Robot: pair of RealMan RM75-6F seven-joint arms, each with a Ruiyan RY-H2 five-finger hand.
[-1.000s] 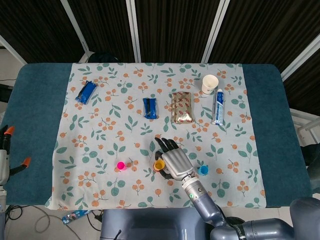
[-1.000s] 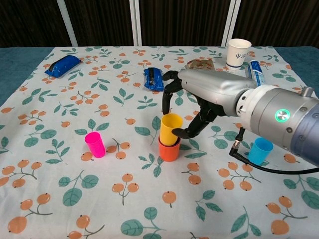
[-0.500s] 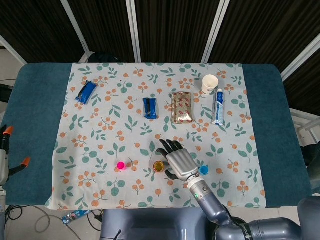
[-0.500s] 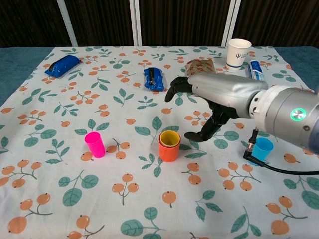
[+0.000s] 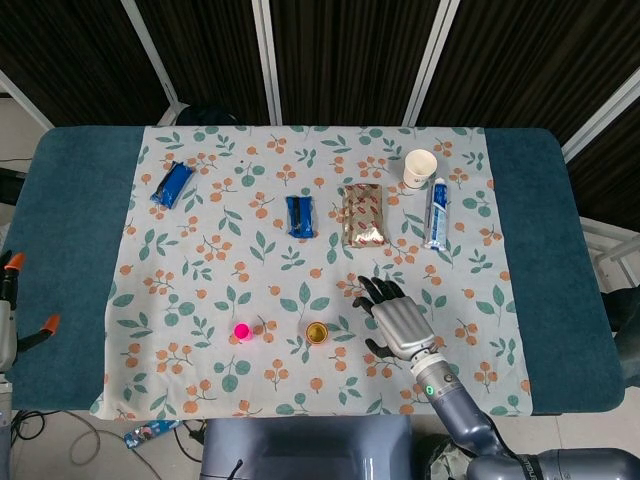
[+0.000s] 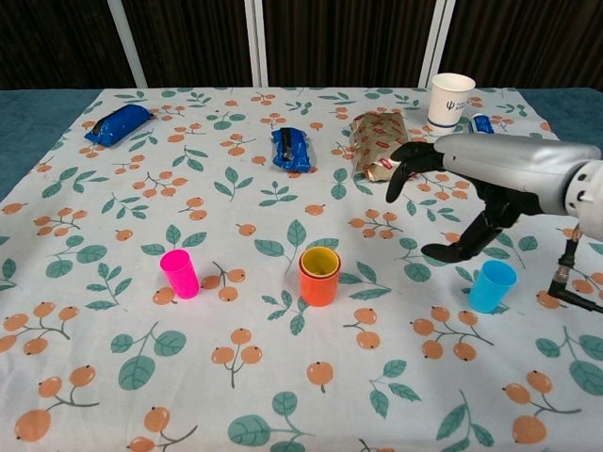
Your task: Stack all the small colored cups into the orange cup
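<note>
Right hand [image 6: 471, 202]: empty, fingers spread, above blue cup [image 6: 492, 285] toward worktop's front right. Orange cup [image 6: 319, 276], yellow nested inside, front centre; pink cup [image 6: 179, 273] to its left. Cups likely light, rigid, slippery; take by the sidewall near the rim.

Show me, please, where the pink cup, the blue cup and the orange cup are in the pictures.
pink cup [image 6: 179, 273], chest view, on its side wall.
blue cup [image 6: 492, 286], chest view, on its side wall.
orange cup [image 6: 318, 285], chest view, on its outer wall, below the yellow cup [image 6: 320, 263] nested inside.
</note>
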